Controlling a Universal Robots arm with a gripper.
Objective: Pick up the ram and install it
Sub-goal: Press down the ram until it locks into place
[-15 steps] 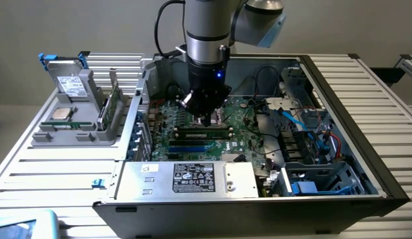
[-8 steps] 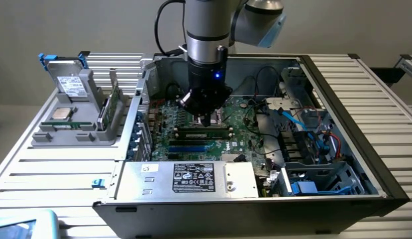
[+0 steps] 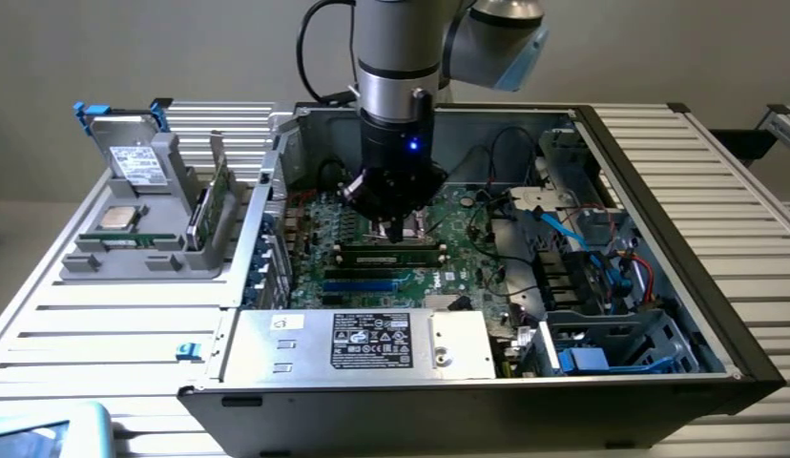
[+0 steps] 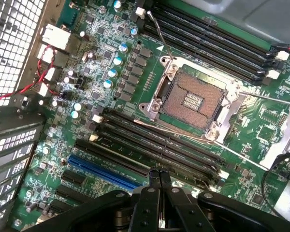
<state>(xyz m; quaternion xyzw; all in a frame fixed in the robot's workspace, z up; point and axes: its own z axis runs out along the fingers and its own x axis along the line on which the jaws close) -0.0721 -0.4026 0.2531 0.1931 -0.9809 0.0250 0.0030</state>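
Tool (image 3: 398, 229) fingers together, nothing clamped, poised over motherboard (image 4: 111, 72) slot bank. Ram (image 3: 391, 254) lies seated in slot just below tool; likely pressing it home.

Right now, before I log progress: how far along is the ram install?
The ram already stands in a slot of the motherboard, beside the empty CPU socket. The gripper, shut, holds nothing and sits directly over it. Left: full seating; I cannot tell whether it is latched.
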